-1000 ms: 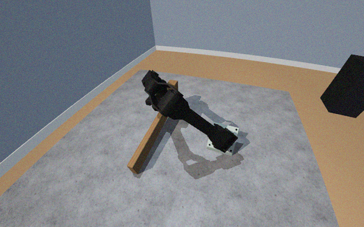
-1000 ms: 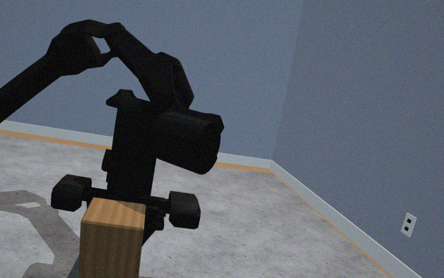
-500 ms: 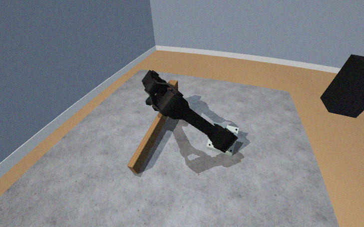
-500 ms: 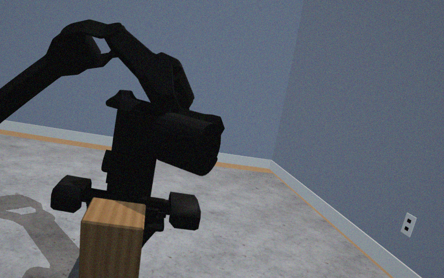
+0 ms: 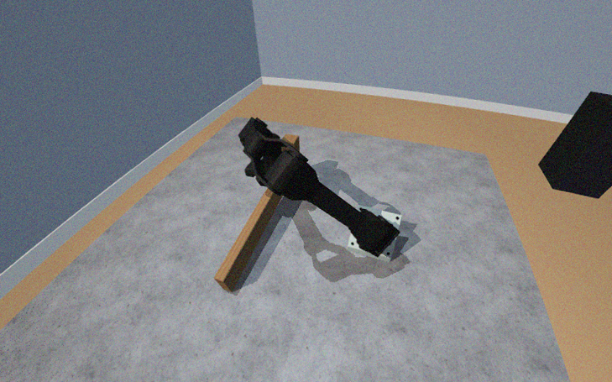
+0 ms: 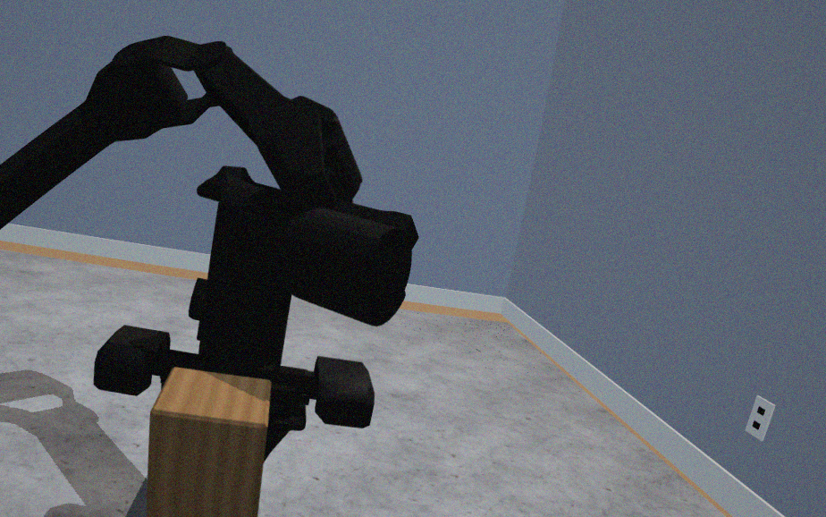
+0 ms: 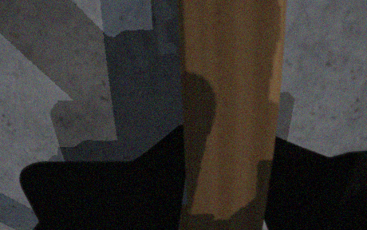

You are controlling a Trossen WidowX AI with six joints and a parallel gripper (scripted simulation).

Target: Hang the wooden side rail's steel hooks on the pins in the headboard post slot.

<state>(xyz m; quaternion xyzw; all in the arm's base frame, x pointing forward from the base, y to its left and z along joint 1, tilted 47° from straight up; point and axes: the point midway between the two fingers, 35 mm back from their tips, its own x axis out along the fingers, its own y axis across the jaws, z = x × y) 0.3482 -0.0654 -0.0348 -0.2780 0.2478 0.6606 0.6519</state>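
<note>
Top view: The wooden side rail (image 5: 255, 232) (image 7: 239, 100) runs from the gripper (image 5: 275, 175) (image 6: 225, 399) (image 7: 211, 131) toward the lower left of the view. Its shadow closes in on it at the lower end, which appears to rest on the floor (image 5: 321, 342) (image 6: 475, 438) (image 7: 327, 52). The widening shadow suggests a raised opposite end. Wood also shows beyond the gripper; whether this is post or rail cannot be determined, as the arm covers the junction.

Exterior view: A wooden block (image 6: 210, 402) stands in the foreground, overlapping the fingers. It may be the headboard post or the rail's end. Neither hooks, slot nor pins are visible, so seating cannot be verified.

Wrist view: The gripper is closed on the rail, one finger at each side.

Status: Grasping is complete; lifting of the hook end is probably complete. Engagement of both hooks on the pins is unconfirmed. Release and withdrawal remain. Judgement: confirm seating before opening the fingers, since an unseated end could drop.
</note>
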